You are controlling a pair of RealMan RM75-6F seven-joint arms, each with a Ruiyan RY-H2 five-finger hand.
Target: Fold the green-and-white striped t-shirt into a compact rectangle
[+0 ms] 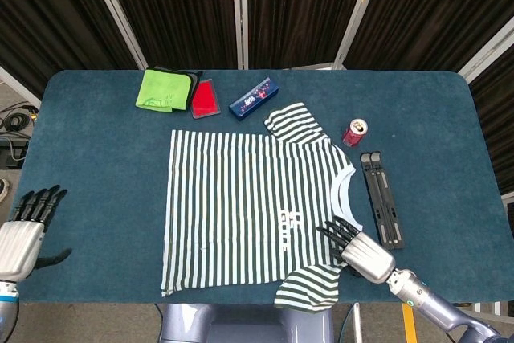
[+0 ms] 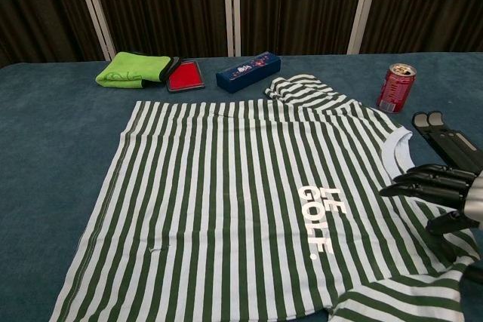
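Note:
The green-and-white striped t-shirt point(image 1: 241, 206) point(image 2: 241, 201) lies flat on the blue table, collar to the right, with "LE GOLF" printed near the chest. Its far sleeve point(image 1: 293, 122) is bunched; its near sleeve point(image 1: 309, 288) hangs at the front edge. My right hand point(image 1: 353, 247) point(image 2: 441, 194) rests on the shirt's near shoulder beside the collar, fingers half closed and holding nothing. My left hand point(image 1: 24, 230) is at the table's left edge, far from the shirt, fingers apart and empty.
A red soda can point(image 1: 354, 132) and a black folding stand point(image 1: 381, 198) lie right of the collar. A green cloth point(image 1: 166, 89), a red case point(image 1: 206, 100) and a blue box point(image 1: 253, 97) sit along the back.

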